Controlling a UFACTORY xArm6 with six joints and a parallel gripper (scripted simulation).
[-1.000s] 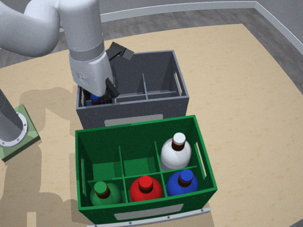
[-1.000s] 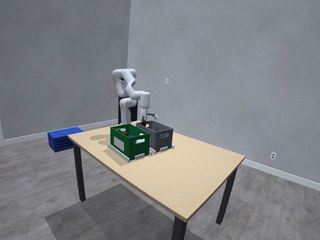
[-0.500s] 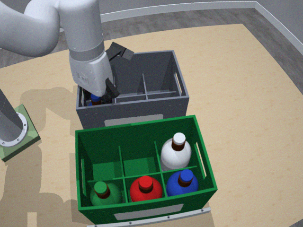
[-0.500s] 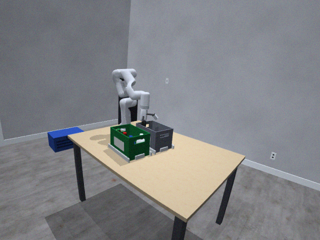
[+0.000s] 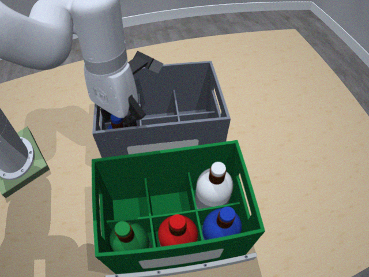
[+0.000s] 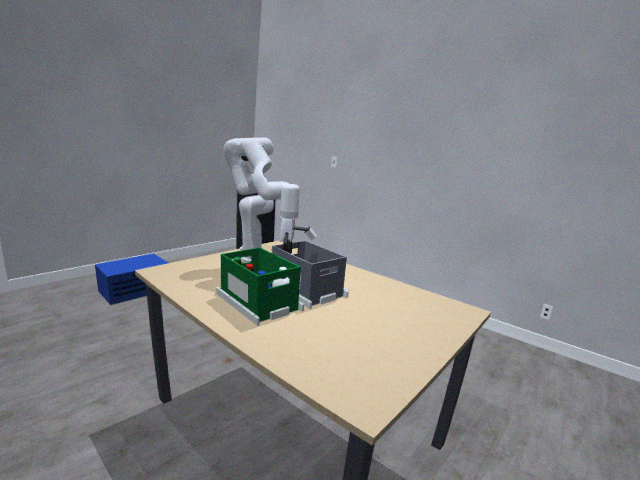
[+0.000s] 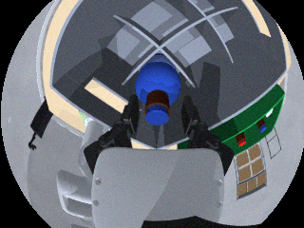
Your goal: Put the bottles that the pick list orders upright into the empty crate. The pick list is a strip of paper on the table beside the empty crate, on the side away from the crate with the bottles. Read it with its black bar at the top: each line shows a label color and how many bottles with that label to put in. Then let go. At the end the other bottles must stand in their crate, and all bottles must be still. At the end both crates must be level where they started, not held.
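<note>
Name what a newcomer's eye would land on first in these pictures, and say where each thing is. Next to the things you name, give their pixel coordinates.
The bright green crate (image 5: 177,151) (image 6: 261,284) (image 7: 223,124) stands out first, with green, red, blue and white bottles in its compartments. Beside it, the white arm (image 5: 100,32) (image 6: 289,198) reaches into the dark gray crate (image 5: 154,132) (image 6: 323,281) (image 7: 71,95), where a blue bottle (image 5: 116,119) (image 7: 158,82) stands.

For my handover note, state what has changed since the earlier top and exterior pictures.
Nothing visibly changed. The claw is still at the blue-capped bottle in the gray crate; the green crate's bottles stayed put.
</note>
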